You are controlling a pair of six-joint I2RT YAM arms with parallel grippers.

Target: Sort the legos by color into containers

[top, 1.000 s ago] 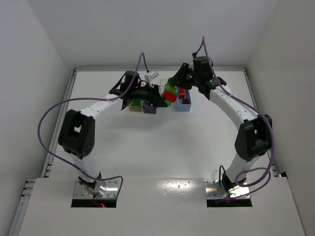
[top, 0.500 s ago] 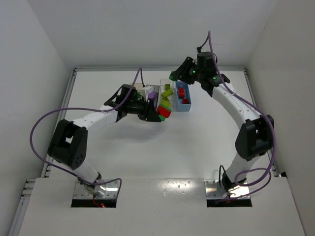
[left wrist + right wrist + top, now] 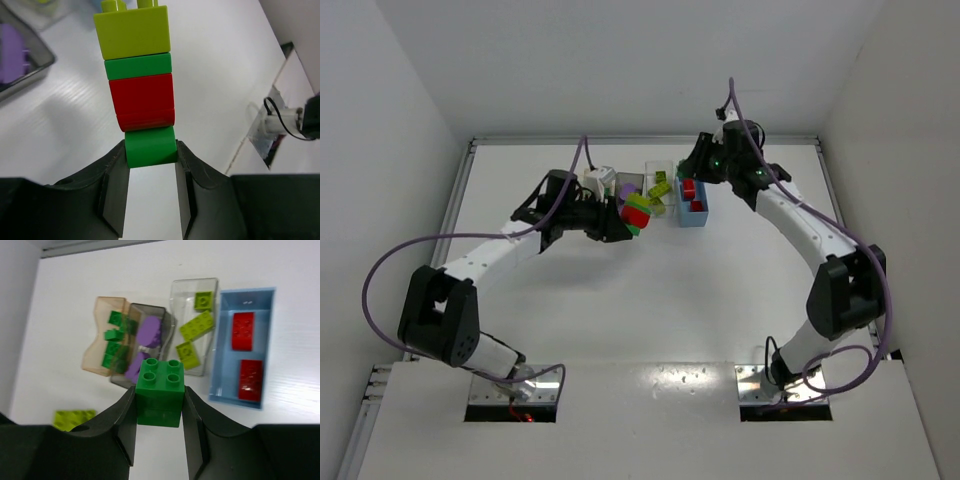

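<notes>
The surface (image 3: 650,300) is carrying four bins in a row. The right wrist view is laying them out ahead of the right tool (image 3: 160,402): the tan-orange bin (image 3: 100,320) ahead and to its left, the dark grey bin (image 3: 145,310) straight ahead, and the clear bin (image 3: 185,300) and light blue bin (image 3: 250,302) off to its right. That tool is pinching a dark green brick (image 3: 160,377), studs facing its camera. The tan-orange bin is already holding green pieces, so the drop is probably calling for a leftward reach, though the top view is placing the left arm closer to that end of the row. The left tool (image 3: 150,155) is clamping the green bottom end of a four-brick stack (image 3: 142,95), whose long axis is running straight out from the fingers. The right wrist view is showing the lime end of that stack, held above the surface to the right tool's left.
</notes>
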